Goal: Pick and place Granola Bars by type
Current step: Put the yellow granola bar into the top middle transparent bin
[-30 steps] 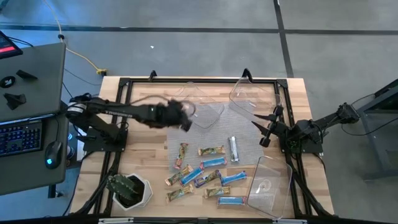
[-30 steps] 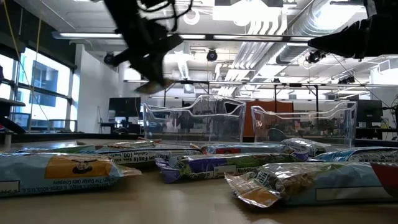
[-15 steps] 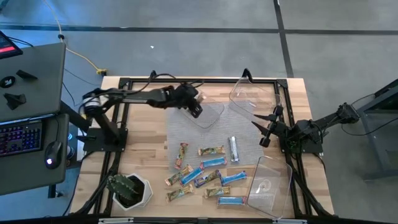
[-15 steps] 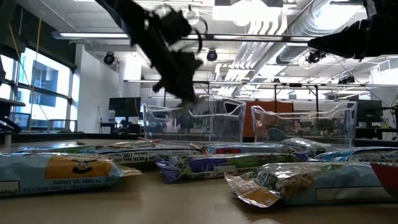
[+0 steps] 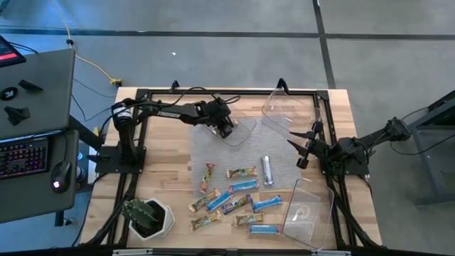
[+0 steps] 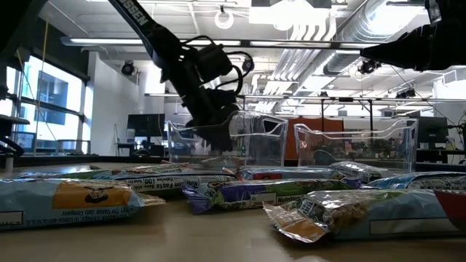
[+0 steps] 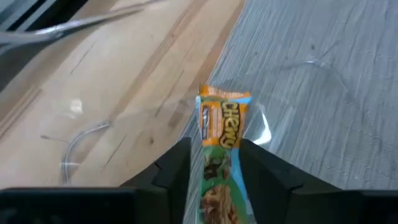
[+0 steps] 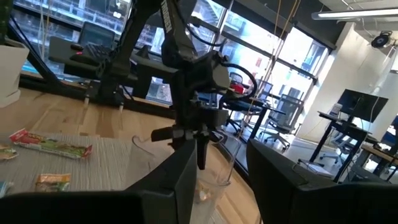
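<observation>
- Left gripper (image 5: 227, 131) is hanging right over the clear bin (image 5: 242, 135) at the far side of the grey mat (image 5: 284, 167), a tan granola bar (image 7: 221, 152) sticking out between its jaws. They're letting go of it.
- Right gripper (image 5: 302, 149) hovers off that bin's right side, jaws partly open, holding nothing.
- Remaining bars (image 5: 234, 195) lie scattered on the mat's near half and the bare wood in front of it.

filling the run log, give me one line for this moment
left hand: over clear bin, granola bar between fingers | right hand: idle, right edge
</observation>
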Action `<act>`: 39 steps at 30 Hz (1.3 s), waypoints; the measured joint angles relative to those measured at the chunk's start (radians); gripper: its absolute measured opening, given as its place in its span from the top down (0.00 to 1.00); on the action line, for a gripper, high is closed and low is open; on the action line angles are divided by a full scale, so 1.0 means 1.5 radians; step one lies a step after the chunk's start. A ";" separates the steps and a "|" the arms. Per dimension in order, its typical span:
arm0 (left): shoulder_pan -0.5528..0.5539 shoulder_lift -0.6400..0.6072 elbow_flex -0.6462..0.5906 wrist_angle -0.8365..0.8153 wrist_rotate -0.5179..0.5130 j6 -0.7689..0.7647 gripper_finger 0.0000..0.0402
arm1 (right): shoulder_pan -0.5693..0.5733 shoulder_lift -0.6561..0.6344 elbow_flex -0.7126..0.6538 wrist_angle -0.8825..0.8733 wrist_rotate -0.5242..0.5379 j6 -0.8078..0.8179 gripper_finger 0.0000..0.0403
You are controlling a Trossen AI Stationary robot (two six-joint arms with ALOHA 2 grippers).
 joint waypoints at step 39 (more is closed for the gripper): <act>-0.048 -0.321 0.287 -0.516 -0.005 0.097 0.52 | -0.141 0.874 0.421 -0.066 -0.430 0.335 0.69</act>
